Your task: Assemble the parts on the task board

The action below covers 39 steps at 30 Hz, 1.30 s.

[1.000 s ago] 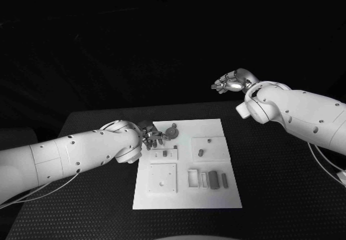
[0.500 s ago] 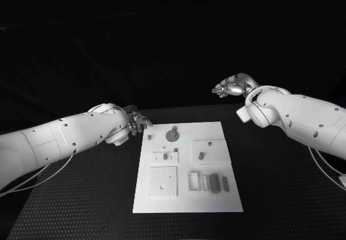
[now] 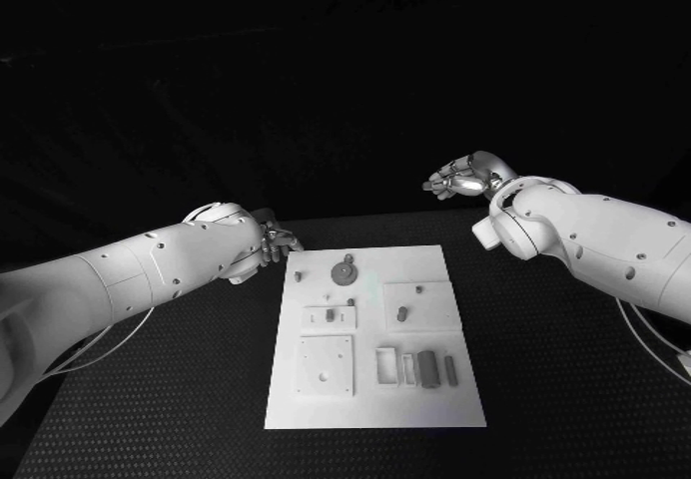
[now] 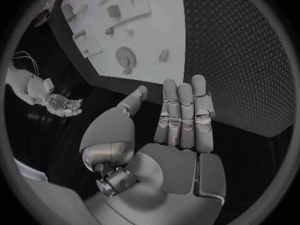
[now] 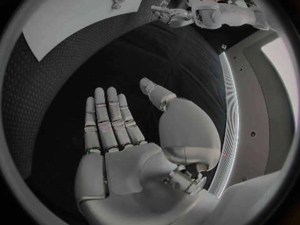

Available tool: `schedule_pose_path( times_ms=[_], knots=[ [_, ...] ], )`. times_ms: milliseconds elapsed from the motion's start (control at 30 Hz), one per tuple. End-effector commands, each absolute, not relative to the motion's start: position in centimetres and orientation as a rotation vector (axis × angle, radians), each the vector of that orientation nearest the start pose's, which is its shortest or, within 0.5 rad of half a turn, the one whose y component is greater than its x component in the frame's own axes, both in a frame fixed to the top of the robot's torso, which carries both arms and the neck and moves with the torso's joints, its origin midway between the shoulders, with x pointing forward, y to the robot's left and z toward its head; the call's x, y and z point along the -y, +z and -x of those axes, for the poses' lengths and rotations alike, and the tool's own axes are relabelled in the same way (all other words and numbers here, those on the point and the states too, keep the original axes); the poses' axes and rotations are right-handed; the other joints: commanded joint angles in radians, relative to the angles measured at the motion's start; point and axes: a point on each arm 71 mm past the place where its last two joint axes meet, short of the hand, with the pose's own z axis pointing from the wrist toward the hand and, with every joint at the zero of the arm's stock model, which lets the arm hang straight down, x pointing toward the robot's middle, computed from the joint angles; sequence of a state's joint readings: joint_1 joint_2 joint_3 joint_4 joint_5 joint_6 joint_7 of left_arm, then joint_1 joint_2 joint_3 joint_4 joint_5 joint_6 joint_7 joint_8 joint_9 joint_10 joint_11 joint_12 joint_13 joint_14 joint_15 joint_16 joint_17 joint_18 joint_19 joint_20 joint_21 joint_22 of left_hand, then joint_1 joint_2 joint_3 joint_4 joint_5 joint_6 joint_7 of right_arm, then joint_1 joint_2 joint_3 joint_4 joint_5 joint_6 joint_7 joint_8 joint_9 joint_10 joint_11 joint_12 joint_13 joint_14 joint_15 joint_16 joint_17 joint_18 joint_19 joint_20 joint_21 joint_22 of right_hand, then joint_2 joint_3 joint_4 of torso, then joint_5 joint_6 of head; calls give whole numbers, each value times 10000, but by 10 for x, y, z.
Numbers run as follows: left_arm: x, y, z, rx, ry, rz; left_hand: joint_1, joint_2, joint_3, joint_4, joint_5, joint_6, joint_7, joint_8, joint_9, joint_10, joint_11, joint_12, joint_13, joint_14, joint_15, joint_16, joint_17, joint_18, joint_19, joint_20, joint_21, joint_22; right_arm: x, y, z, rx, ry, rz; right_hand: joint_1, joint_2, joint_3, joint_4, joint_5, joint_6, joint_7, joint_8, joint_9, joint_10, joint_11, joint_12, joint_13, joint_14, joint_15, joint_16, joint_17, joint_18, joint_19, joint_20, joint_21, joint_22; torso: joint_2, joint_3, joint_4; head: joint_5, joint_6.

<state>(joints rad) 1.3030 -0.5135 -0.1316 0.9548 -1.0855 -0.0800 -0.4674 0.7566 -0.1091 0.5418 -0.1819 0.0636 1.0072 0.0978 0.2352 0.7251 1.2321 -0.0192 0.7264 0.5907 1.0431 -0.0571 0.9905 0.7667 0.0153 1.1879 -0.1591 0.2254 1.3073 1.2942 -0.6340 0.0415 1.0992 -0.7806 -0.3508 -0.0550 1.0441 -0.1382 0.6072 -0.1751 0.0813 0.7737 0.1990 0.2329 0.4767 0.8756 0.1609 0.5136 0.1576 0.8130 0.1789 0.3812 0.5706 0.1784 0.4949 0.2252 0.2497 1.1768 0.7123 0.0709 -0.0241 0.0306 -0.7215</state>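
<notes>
Both hands: empty, fingers straight and apart in the wrist views.
Left hand [image 3: 274, 242]: a second ago it hovered over the upper left of the task board [image 3: 432, 394], by the round part [image 3: 345, 268]; now it hangs off the board's upper left corner, above the table [image 3: 173, 419].
Right hand [image 3: 463, 176]: raised at upper right of the frame, well apart from the board, place little changed.
Parts: small pieces [image 3: 420, 363] lie beside the board's lower right recesses; the round one sits near its top edge.
Meaning: the left hand carried nothing away, so probably one placing step is finished and assembly remains incomplete.
</notes>
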Motion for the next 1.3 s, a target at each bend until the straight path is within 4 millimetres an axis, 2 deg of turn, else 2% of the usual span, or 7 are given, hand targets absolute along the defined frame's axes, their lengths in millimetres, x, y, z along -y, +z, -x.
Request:
schedule_pose_path(
  times_ms=[33, 300, 567, 1300],
  knots=[
    [-223, -218, -583, -20660, -1791, 3221, -60, -56, -6, 88, -66, -72, -17, -33, -12, -44, 39, 53, -12, -81, -23, 51, -20, 179, 16, 14, -61, 206, 232, -136, -583, -15644, 8341, -5919, -29, -75, -15, 52, -20, -91, 223, 65, -11, -4, 34, 4, -17, -75, 16, -42, 13, -180, -83, -12, -43, 20, 52, 1, -31, 15, 18],
    [-226, -227, -585, -20784, -1498, 3204, -214, -192, -4, 322, -91, -133, 2, -34, -19, -103, 58, 77, -15, -132, -10, 68, -35, 181, -16, 25, -97, 211, 231, -135, -582, -15650, 8363, -5906, -27, -79, -16, 53, -20, -92, 223, 67, -13, -4, 34, 6, -22, -78, 17, -43, 16, -181, -83, -13, -48, 27, 63, -3, -35, -4, 8],
    [-223, -236, -584, -21093, -1665, 3180, -259, -217, 2, 411, -95, -174, 14, -42, -23, -138, 70, 84, -16, -164, -3, 72, -41, 182, -36, 31, -114, 213, 230, -135, -582, -15660, 8397, -5886, -25, -79, -16, 55, -20, -92, 224, 68, -15, -5, 34, 8, -26, -80, 18, -45, 19, -182, -83, -14, -52, 35, 51, -5, -27, -18, -20],
    [-218, -245, -582, -21431, -1730, 3006, -106, -13, 14, 337, -95, -174, 12, -9, -10, -178, 70, 132, -6, -204, 8, 113, -38, 187, -61, 42, -116, 231, 227, -135, -582, -15688, 8448, -5852, -22, -78, -18, 61, -20, -93, 224, 74, -23, -5, 34, 16, -39, -88, 21, -49, 29, -186, -85, -16, -67, 57, 43, 11, -35, -40, -61]
  ],
)
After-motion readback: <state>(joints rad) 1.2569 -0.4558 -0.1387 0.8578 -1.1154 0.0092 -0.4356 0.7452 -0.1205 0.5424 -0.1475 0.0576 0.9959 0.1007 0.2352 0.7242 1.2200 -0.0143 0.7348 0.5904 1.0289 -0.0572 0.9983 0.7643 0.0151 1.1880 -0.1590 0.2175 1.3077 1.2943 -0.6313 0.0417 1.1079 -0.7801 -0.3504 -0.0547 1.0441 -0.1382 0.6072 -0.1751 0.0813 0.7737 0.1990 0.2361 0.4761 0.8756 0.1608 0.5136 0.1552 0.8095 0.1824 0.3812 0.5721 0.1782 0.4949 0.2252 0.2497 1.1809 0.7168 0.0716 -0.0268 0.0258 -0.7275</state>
